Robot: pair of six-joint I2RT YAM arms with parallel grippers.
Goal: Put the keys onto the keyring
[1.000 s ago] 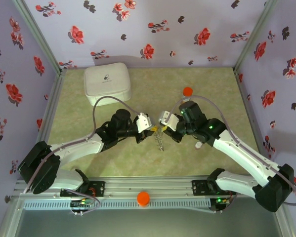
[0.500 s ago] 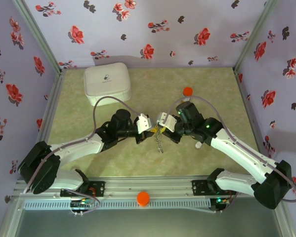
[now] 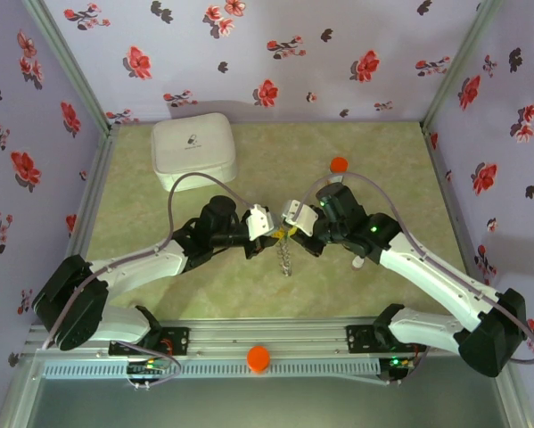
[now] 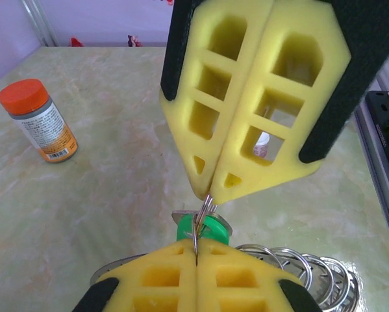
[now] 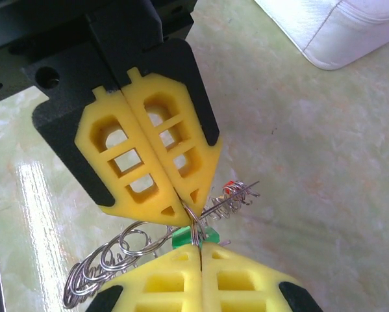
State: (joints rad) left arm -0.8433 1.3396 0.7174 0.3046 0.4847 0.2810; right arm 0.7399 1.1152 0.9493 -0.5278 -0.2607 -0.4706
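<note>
Keyring (image 3: 285,256): thin silvery wire loops, linked chain-like, hanging toward 6 o'clock from the fingertips over the marbled pale-green table (image 3: 382,152); green key (image 4: 205,229), plastic head, just behind the pinch; left gripper (image 3: 272,234), fingers (image 4: 259,257) of yellow lattice foam, jaws together on a keyring wire; right gripper (image 3: 290,230) clamped likewise, tip to tip; orange-capped bottle (image 3: 339,166) at 1 o'clock; white rounded case (image 3: 193,152) at 10 o'clock.

Everything is lit brightly and evenly from above — only soft, pale shadows are cast on the tabletop (image 3: 275,160). A white shine is seen on it in the right wrist view, and small glints on the keyring (image 4: 311,266). Things closest to the wrist cameras are blurred a little.
</note>
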